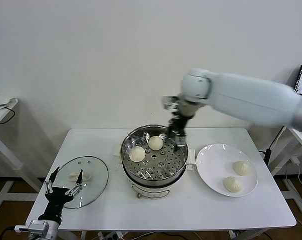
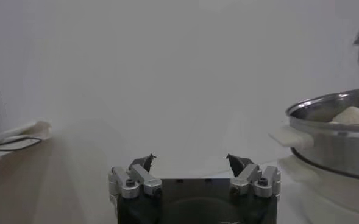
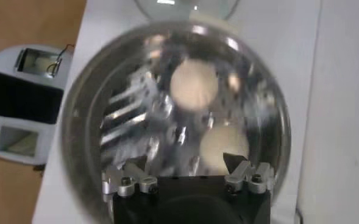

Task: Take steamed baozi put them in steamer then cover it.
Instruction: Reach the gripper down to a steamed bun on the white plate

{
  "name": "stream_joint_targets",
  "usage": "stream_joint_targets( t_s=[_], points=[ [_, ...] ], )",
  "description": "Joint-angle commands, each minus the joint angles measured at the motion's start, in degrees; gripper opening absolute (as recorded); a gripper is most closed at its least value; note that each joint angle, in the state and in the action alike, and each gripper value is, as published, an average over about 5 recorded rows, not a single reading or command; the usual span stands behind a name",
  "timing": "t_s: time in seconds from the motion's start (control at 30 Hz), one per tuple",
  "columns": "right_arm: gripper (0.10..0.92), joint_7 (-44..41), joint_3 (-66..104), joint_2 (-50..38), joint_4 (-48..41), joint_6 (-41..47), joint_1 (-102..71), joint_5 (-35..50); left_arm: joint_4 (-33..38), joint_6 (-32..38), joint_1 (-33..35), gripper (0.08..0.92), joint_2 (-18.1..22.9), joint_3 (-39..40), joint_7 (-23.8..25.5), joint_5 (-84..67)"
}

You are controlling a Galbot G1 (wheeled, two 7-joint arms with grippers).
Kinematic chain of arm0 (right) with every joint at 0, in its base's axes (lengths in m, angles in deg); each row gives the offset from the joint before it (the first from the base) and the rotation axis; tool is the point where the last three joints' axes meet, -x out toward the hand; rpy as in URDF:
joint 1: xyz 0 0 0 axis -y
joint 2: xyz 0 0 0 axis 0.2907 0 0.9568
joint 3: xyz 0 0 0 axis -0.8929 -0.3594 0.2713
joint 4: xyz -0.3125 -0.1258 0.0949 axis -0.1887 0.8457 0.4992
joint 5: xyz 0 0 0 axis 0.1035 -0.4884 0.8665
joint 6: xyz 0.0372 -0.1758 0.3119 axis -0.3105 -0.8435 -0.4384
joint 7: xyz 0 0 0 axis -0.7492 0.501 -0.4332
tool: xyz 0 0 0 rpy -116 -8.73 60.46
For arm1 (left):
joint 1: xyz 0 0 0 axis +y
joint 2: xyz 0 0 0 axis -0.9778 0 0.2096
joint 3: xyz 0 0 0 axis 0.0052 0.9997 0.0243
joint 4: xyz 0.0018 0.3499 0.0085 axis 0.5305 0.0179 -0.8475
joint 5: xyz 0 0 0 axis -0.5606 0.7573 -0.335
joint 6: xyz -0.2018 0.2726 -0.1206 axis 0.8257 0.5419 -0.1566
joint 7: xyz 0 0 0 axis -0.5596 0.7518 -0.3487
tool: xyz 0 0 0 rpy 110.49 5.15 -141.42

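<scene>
A big shiny steamer (image 1: 154, 161) sits in the middle of the white bench (image 1: 105, 200). Two steamed baozi lie on the tray with holes inside it. One baozi (image 1: 137, 154) is on the side of the steamer nearest the cover. The other baozi (image 1: 156, 142) is close to the back rim of the steamer, just beside the first one.

The right gripper (image 1: 176, 135) hangs over the back rim of the steamer, right next to that second bun. Its fingers (image 3: 235, 162) are apart and hold nothing.

A flat white plate (image 1: 213, 162) lies on the bench on the other side of the steamer from the cover. Two more baozi rest on it, one (image 1: 241, 168) nearer the wall and one (image 1: 233, 184) nearer the front edge.

The glass cover (image 1: 93, 172) lies flat on the bench, off the steamer and well apart from it. The left gripper (image 1: 64, 185) waits at the front edge of the cover, far from the steamer. Its fingers (image 2: 144, 162) are spread wide and empty.
</scene>
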Motion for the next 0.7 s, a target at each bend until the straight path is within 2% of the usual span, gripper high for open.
stream_joint_targets(
  t_s=[0.03, 0.37, 0.7],
  points=[
    [0.823, -6.1, 1.7, -21.9, 7.4, -6.4, -4.9, -14.4, 0.6, 0.1, 0.3, 0.823, 0.3, 0.2, 0.0, 0.3],
    [0.823, -6.6, 19.4, -24.7, 2.2, -10.8, -26.9, -28.3, 0.3, 0.3, 0.3, 0.823, 0.8, 0.6, -0.1, 0.8],
    [0.823, -4.8, 25.6, -21.6, -2.4, -11.8, -36.3, -33.4, -0.3, 0.3, 0.0, 0.823, 0.8, 0.8, -0.1, 0.9]
  ],
)
